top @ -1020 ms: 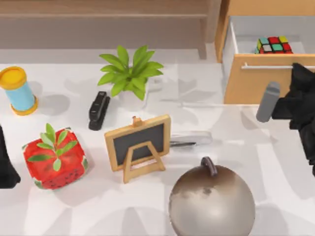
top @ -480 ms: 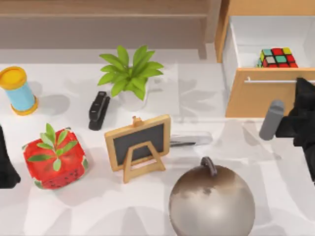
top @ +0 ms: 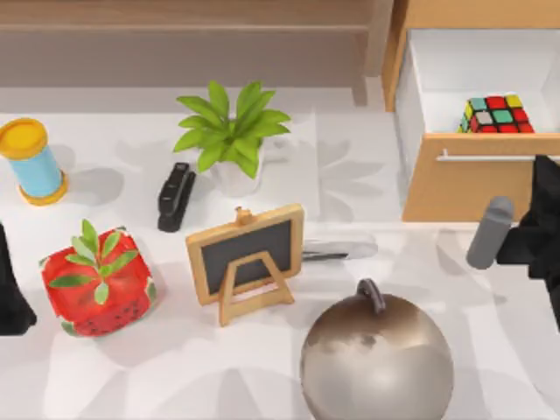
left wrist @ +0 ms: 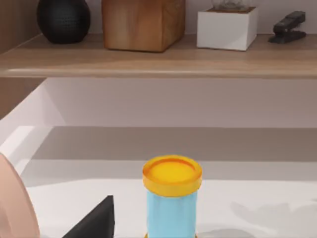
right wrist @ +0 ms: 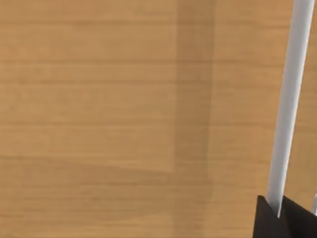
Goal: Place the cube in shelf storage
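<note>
From above, the cube sits inside the open drawer at the table's right; the right gripper is at its front. The right wrist view suggests fingers pinching the silver handle.

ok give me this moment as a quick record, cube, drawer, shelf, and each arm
cube: Rubik's cube lying inside the open drawer
drawer handle: silver bar, right pincer shut on it
shelf storage: long light-wood shelf at the table's far edge, cube not in it
left arm: parked at the table's left edge
</note>
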`<state>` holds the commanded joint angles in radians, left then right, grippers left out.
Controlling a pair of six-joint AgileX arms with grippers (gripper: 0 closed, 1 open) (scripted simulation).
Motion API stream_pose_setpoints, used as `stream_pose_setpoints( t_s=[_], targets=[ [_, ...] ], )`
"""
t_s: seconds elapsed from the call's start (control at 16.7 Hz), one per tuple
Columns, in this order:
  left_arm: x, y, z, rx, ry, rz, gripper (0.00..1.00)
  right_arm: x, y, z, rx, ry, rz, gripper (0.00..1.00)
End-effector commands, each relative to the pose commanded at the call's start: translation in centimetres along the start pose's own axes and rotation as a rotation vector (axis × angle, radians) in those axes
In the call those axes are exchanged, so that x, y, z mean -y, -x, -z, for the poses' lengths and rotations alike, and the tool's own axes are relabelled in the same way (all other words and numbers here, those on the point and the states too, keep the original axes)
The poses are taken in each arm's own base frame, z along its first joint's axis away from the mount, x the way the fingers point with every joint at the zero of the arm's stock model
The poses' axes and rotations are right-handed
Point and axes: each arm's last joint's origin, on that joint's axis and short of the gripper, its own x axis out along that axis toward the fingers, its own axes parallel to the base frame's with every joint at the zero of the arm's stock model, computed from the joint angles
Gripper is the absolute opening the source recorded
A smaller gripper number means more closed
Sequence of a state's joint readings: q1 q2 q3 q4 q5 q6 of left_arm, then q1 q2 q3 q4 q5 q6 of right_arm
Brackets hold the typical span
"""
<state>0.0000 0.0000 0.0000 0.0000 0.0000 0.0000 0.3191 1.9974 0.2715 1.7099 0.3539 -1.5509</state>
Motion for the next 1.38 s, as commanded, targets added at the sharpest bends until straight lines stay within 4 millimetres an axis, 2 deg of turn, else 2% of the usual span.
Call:
stream_pose_setpoints(
  t_s=[0.72,1.38],
  targets=[
    [0.0,0.0,0.0,0.0,0.0,0.0,1.0,0.0,0.0,0.0,0.0,0.0,0.0,0.98],
    [0.0,0.0,0.0,0.0,0.0,0.0,1.0,0.01,0.29,0.0,-0.002,-0.001,0.002,1.0]
  ],
)
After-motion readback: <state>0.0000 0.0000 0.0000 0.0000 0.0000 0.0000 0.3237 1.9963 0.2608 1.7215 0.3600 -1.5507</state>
